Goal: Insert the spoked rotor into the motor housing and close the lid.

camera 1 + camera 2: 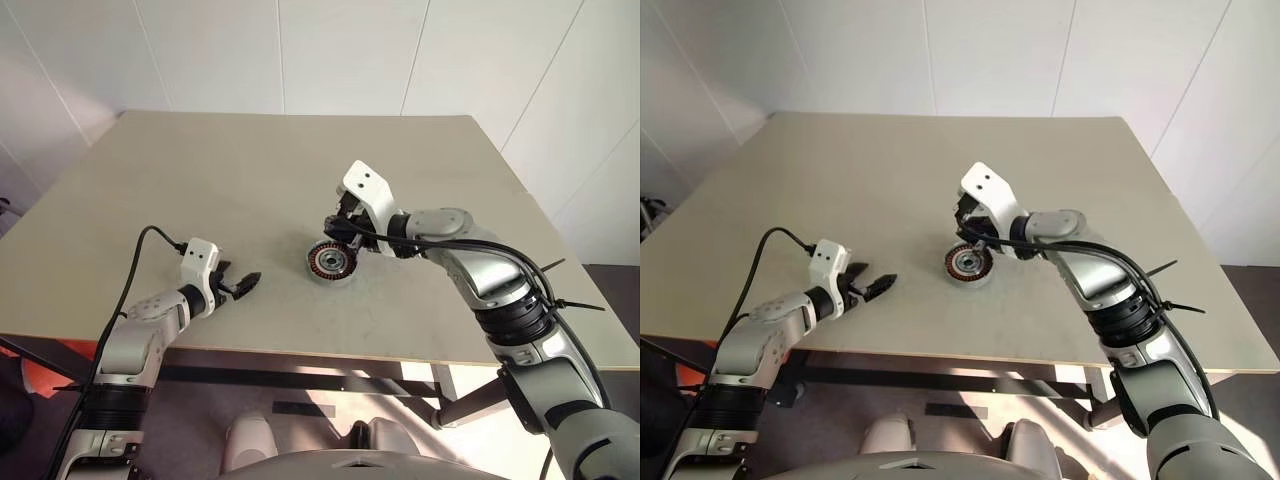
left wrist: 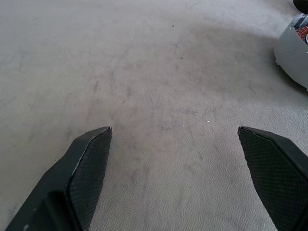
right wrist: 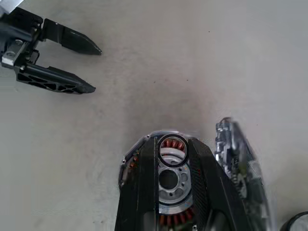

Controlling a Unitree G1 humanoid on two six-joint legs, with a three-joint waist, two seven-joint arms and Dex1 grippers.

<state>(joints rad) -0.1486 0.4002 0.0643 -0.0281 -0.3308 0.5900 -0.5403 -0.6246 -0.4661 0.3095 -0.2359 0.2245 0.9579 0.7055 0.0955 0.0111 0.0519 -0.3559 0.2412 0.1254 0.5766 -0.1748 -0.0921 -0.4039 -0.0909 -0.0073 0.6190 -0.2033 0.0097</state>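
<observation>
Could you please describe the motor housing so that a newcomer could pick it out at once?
On the beige table, look near the middle, just below the right gripper. The motor housing is the small round grey shell lying flat there, and its ring of copper-red windings sets it apart from everything else on the tabletop.

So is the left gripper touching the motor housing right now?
Apart. The left eye view shows bare table between the open left gripper and the motor housing.

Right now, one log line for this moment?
round grey copper-wound motor housing: on beige table | right hand: above it | left hand: open, apart
</observation>
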